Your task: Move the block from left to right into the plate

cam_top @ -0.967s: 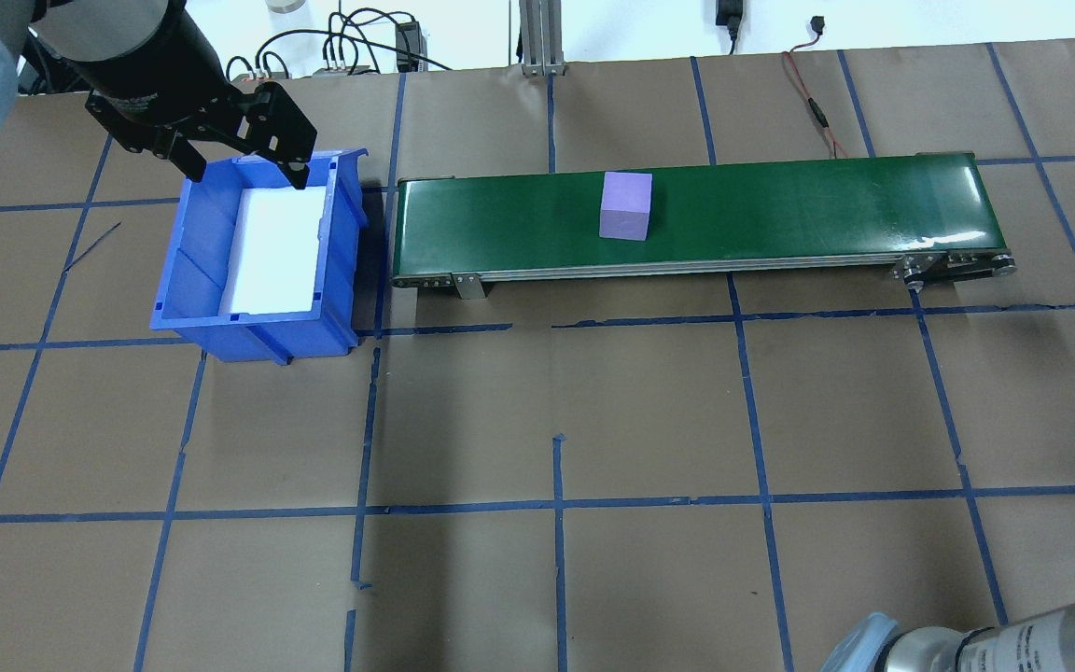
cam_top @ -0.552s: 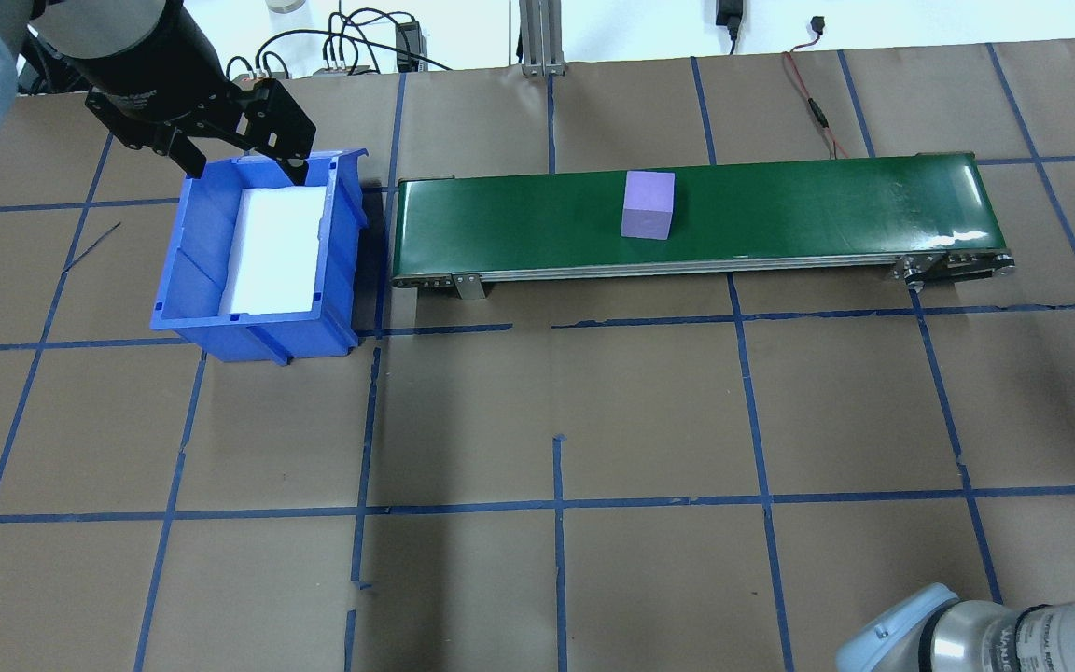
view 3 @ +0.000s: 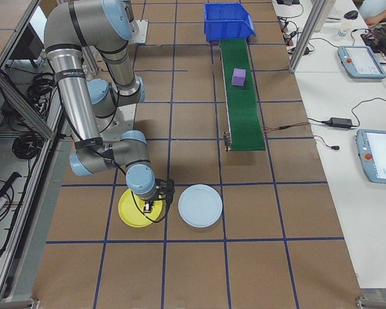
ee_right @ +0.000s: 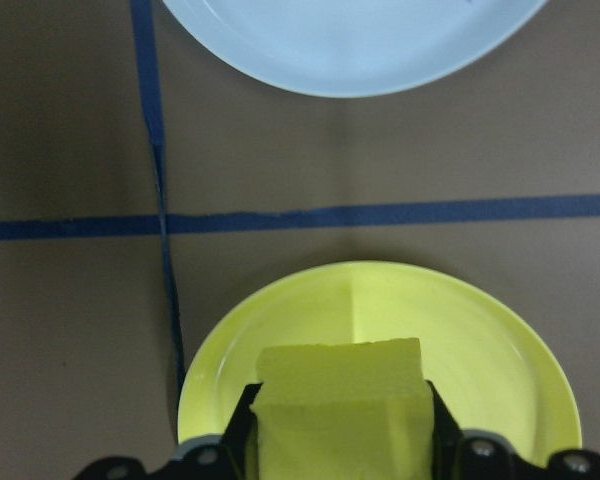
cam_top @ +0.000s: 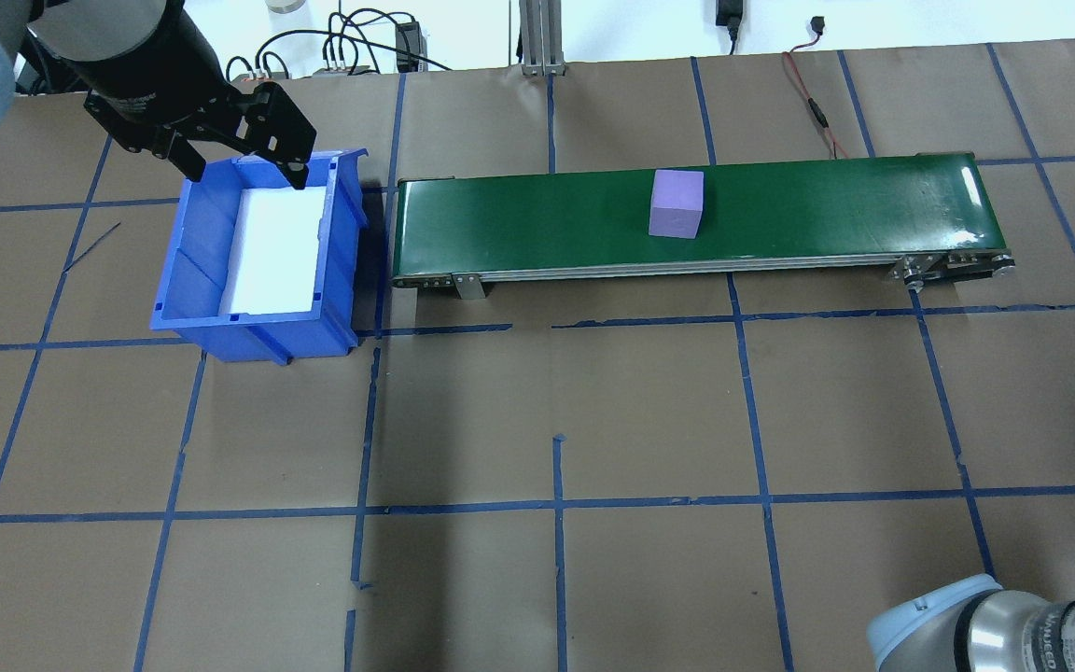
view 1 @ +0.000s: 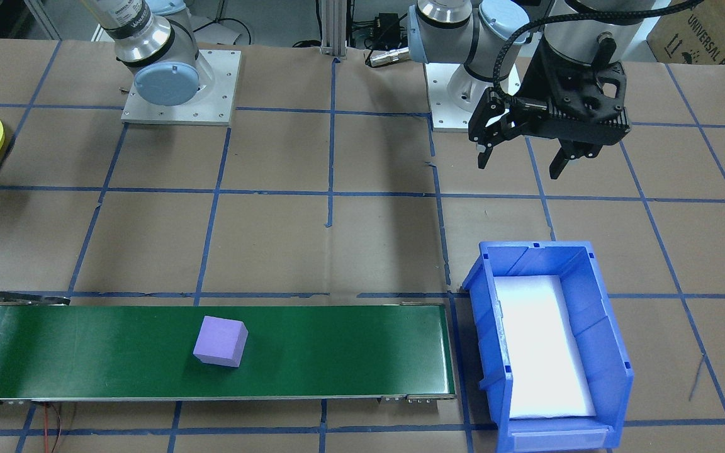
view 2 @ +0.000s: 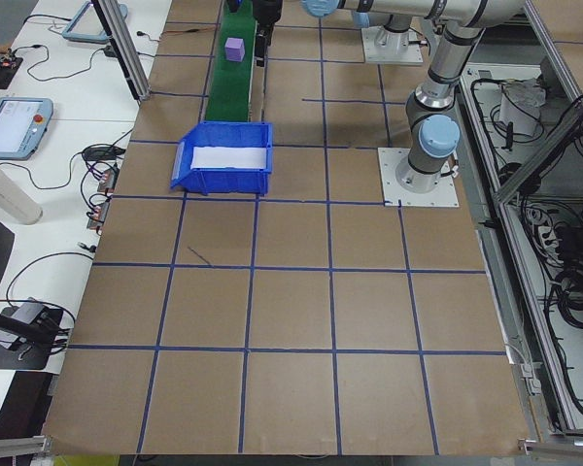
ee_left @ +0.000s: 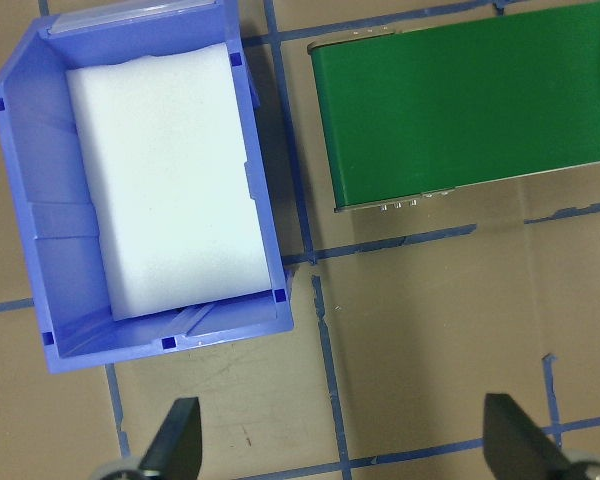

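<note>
A purple block [cam_top: 677, 203] [view 1: 220, 341] lies on the green conveyor belt [cam_top: 519, 215], just left of its middle in the overhead view. My left gripper [cam_top: 246, 175] [view 1: 518, 168] hangs open and empty by the blue bin; the left wrist view shows its two fingertips [ee_left: 175, 440] wide apart. In the right wrist view my right gripper [ee_right: 342, 440] is shut on a yellow block [ee_right: 340, 385] just over the yellow plate [ee_right: 480, 340] [view 3: 127, 215]. I cannot tell whether that block touches the plate.
The blue bin [cam_top: 192, 243] [view 1: 614, 340], lined with white foam, stands at the belt's left end. A pale blue plate [view 3: 200, 205] [ee_right: 350, 40] lies beside the yellow one. My right arm's elbow [cam_top: 967, 625] shows at the overhead view's bottom right corner.
The purple block has travelled to the right along the belt. My right arm's elbow has come further into the bottom right corner. The left gripper has barely shifted.
</note>
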Available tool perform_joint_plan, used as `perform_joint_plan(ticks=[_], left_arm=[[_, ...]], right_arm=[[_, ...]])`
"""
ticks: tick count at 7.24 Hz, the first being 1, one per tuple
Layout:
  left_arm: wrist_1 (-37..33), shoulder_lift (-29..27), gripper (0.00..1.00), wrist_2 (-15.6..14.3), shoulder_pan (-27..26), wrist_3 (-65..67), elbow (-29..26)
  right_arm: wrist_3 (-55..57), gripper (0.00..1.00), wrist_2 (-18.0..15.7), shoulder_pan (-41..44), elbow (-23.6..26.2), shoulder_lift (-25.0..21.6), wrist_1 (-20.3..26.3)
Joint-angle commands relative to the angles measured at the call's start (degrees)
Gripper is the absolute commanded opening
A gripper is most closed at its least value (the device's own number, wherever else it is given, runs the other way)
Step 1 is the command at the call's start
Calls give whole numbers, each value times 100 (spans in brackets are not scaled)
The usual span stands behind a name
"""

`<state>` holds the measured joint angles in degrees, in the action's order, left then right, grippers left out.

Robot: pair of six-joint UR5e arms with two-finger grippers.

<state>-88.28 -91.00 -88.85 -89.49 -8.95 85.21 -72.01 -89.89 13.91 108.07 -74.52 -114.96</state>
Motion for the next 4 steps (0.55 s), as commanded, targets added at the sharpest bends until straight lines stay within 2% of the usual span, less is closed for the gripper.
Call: perform_joint_plan(ticks=[1,2,3,4], left_arm=[[-32,-14,100,-10,55,24,66],[-145,3,100,-18,11,16,249],[-529,90,100,-18,46,16,233],[-767,204,100,-36,72,25,172]], right_arm=[[-120,20,-11,-204,56,8,9],[-103,73,76,-196,117,-1,0],[-120,100,451,-196,153,-1,-18],[-120,100,446,-196,145,-10,-26]])
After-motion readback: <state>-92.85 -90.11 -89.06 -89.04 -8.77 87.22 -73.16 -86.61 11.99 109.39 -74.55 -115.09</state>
